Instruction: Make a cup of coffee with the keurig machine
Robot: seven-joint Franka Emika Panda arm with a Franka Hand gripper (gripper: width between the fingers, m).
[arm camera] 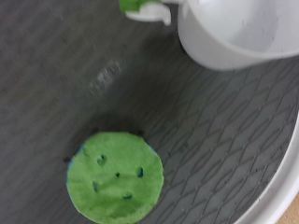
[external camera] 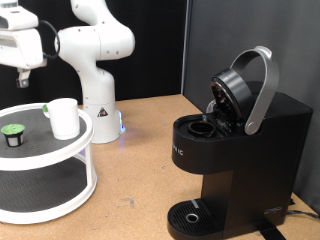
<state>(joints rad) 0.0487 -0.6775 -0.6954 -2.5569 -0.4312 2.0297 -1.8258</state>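
Note:
The keurig machine (external camera: 240, 150) stands at the exterior view's right with its lid (external camera: 248, 88) hinged open and the pod holder exposed. The cup (external camera: 63, 117) stands on the top shelf of a white round stand (external camera: 85, 135), with a small dark green-topped pod (external camera: 13, 133) beside it. My gripper (external camera: 22, 76) hangs at the exterior view's top left, above the pod and apart from it. The wrist view looks down on the pod (arm camera: 114, 175) and the cup (arm camera: 238, 33) with its green handle (arm camera: 145, 7). No fingers show in the wrist view.
The stand has a lower shelf (external camera: 40, 190) and a dark ribbed mat (arm camera: 215, 121) on top. The robot's white base (external camera: 95, 90) stands behind the stand. The machine's round drip tray (external camera: 193, 215) is at its foot. A wooden table (external camera: 140, 180) lies between the stand and the machine.

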